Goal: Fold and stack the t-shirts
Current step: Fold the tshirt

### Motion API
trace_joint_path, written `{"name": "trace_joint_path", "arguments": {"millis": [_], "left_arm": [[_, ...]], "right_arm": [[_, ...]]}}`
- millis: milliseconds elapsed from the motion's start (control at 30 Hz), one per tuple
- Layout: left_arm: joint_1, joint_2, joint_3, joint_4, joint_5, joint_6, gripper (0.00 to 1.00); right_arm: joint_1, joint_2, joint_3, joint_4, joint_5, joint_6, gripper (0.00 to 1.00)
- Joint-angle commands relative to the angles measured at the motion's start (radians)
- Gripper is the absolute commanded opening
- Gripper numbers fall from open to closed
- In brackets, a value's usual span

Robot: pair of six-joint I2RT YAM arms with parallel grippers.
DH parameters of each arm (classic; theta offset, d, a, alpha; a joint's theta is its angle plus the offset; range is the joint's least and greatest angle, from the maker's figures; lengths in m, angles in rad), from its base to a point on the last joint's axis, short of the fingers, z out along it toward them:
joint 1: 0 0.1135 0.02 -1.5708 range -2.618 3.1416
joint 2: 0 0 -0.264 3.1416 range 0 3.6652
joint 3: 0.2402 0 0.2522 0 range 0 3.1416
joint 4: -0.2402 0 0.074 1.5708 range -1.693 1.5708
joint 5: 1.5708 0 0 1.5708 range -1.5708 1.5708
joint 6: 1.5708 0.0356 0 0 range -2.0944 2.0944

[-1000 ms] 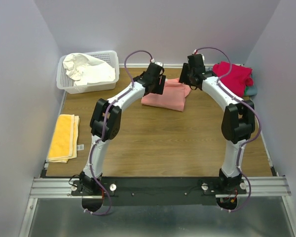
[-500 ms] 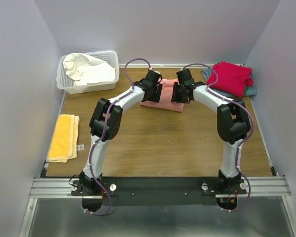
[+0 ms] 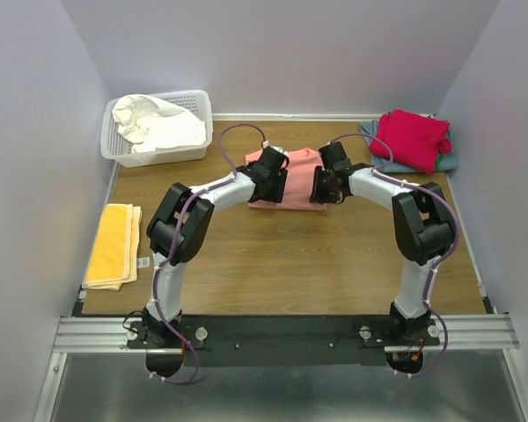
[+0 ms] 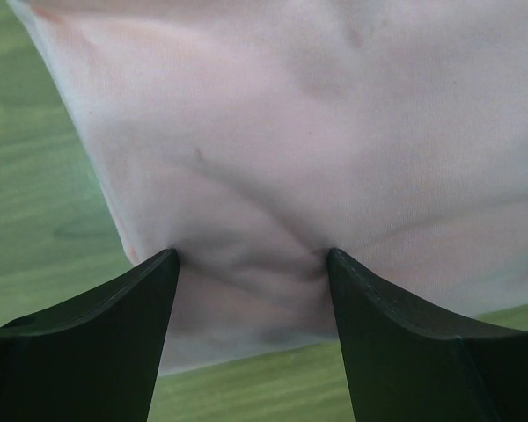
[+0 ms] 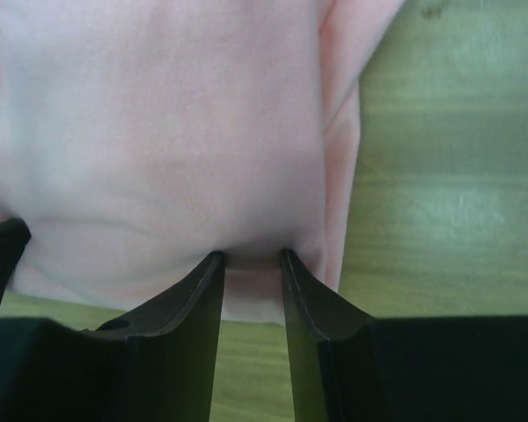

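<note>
The folded salmon-pink t-shirt lies at the table's middle back. My left gripper stands open at its near left edge, its fingertips pressed wide apart into the cloth, which wrinkles between them. My right gripper is at the near right corner, jaws narrowed on a fold of the pink cloth at its edge. A crimson-red t-shirt lies folded on a grey-blue one at the back right. The white t-shirt sits crumpled in the basket.
A white lattice basket stands at the back left. A folded yellow towel lies along the left edge. Bare wooden tabletop stretches in front of the pink shirt. Walls enclose both sides.
Both grippers came down and toward me onto the pink shirt's near edge. The right jaws narrowed onto the cloth; the left stayed wide.
</note>
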Motion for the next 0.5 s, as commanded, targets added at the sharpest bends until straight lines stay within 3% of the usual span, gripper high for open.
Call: {"name": "trace_joint_path", "arguments": {"millis": [0, 233, 333, 467], "left_arm": [[-0.05, -0.06, -0.181, -0.155, -0.045, -0.032, 0.77], [-0.095, -0.227, -0.334, -0.207, 0.002, -0.08, 0.75], [-0.108, -0.301, -0.265, -0.309, 0.01, -0.072, 0.72], [-0.115, -0.394, -0.105, -0.374, 0.003, -0.049, 0.72]], "right_arm": [[-0.005, -0.063, -0.126, -0.133, 0.025, 0.0, 0.41], [-0.002, -0.247, -0.27, -0.208, 0.008, 0.013, 0.4], [-0.002, -0.36, -0.289, -0.248, -0.003, 0.004, 0.36], [-0.002, -0.471, -0.24, -0.275, 0.017, -0.01, 0.38]]}}
